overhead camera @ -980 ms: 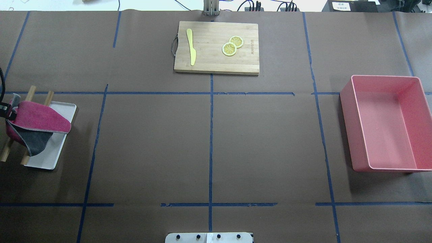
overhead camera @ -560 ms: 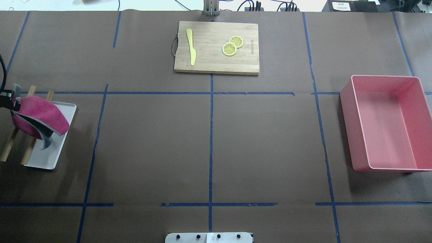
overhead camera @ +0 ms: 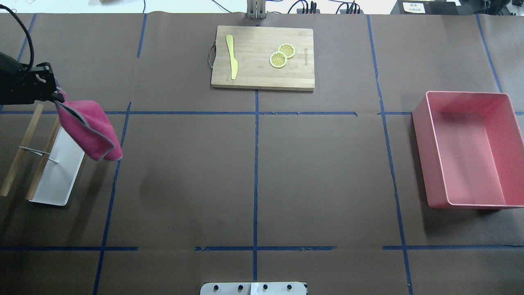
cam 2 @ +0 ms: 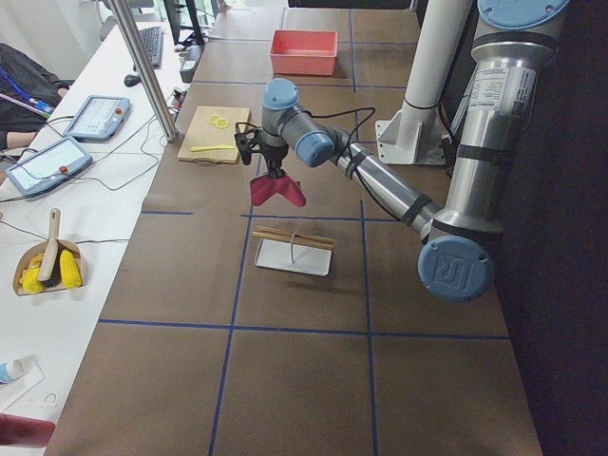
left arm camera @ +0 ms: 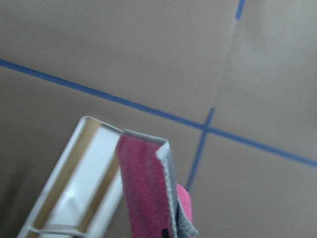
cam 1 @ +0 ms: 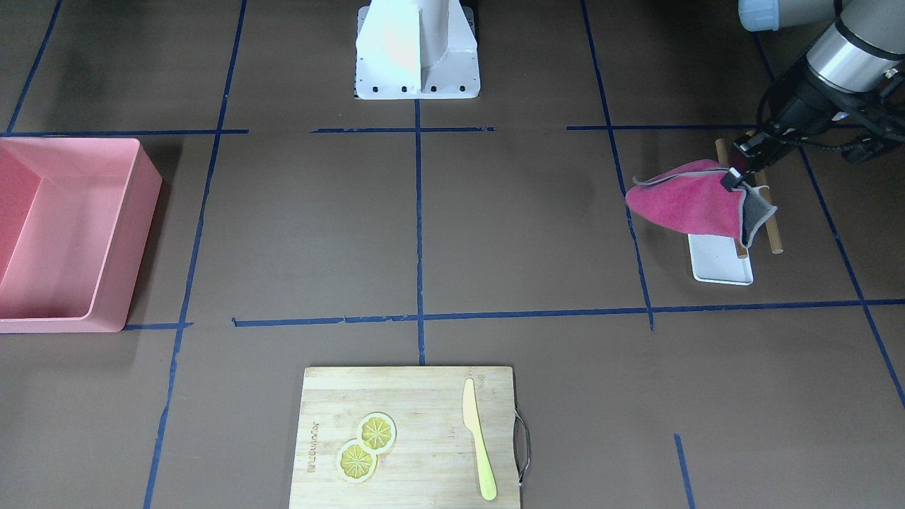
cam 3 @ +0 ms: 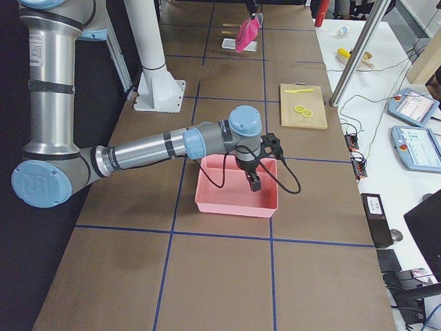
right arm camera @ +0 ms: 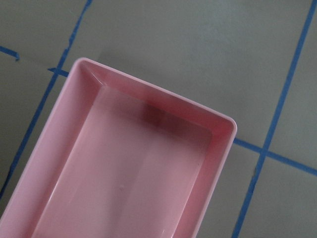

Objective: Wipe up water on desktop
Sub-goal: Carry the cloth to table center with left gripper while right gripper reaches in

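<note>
The desktop (overhead camera: pixel 184 172) is a flat brown surface with blue tape lines; I see no water on it. My left gripper (overhead camera: pixel 55 96) is shut on one corner of a pink cloth with a grey underside (overhead camera: pixel 92 131). The cloth hangs in the air above a white tray (overhead camera: pixel 57 180) at the table's left end. It also shows in the front view (cam 1: pixel 686 205) and the left wrist view (left arm camera: pixel 146 188). My right gripper (cam 3: pixel 255 185) hangs over a pink bin (overhead camera: pixel 419 143); I cannot tell whether it is open or shut.
Two wooden rods (overhead camera: pixel 16 164) rest on the tray. A wooden cutting board (overhead camera: pixel 254 69) at the far middle carries a yellow knife (overhead camera: pixel 232 57) and two lemon slices (overhead camera: pixel 281 55). The robot's base plate (cam 1: pixel 417 78) stands at the near middle edge.
My left gripper has risen and moved toward the far side and right, lifting the cloth off the tray. The cloth now hangs free over the tray's right edge.
</note>
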Motion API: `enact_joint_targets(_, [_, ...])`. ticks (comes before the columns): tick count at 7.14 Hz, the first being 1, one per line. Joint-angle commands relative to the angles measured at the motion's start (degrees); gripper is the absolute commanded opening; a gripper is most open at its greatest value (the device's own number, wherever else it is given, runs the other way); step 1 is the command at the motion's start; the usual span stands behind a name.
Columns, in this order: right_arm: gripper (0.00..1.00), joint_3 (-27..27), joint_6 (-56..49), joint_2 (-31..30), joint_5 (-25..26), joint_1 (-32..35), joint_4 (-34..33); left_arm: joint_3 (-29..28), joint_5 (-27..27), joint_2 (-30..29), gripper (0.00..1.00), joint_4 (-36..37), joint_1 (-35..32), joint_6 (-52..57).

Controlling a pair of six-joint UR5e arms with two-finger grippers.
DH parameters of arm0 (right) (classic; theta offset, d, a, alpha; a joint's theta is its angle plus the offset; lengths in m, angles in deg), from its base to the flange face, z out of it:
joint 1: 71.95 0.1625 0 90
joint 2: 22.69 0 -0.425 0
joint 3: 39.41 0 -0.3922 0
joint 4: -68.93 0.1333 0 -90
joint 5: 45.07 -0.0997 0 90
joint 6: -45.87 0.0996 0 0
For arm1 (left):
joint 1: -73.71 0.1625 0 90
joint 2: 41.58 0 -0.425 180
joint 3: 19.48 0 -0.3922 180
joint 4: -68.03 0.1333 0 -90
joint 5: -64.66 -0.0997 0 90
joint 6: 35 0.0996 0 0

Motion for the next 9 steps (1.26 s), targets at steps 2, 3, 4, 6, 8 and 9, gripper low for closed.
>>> enact_joint_targets(2, [1.00, 0.47, 6.97, 8.31, 1.32, -9.82, 7.34, 0.08, -0.18, -15.39, 0.00, 8.45, 6.51, -23.41])
enact_joint_targets(3, [1.00, 0.73, 12.76, 13.29, 4.37, -13.43, 7.44, -0.19, -0.36, -18.37, 0.00, 8.46, 8.61, -30.61])
enact_joint_targets(4, [1.00, 0.65, 15.95, 17.78, 9.19, -18.86, 7.35, -0.28, -2.53, -20.84, 0.00, 8.54, 10.55, -35.56])
enact_joint_targets(6, [1.00, 0.21, 24.22, 28.23, 16.51, -30.02, 7.44, -2.81, -8.41, -26.37, 0.00, 8.54, 16.08, -44.70])
enact_joint_targets(8, [1.00, 0.47, 30.02, 34.49, 19.07, -37.50, 7.61, -5.80, -10.54, -31.22, 0.00, 8.46, 18.38, -49.40])
enact_joint_targets(9, [1.00, 0.82, 30.05, 36.18, 19.87, -39.81, 7.61, -5.90, -10.73, -31.32, 0.00, 8.37, 19.17, -50.19])
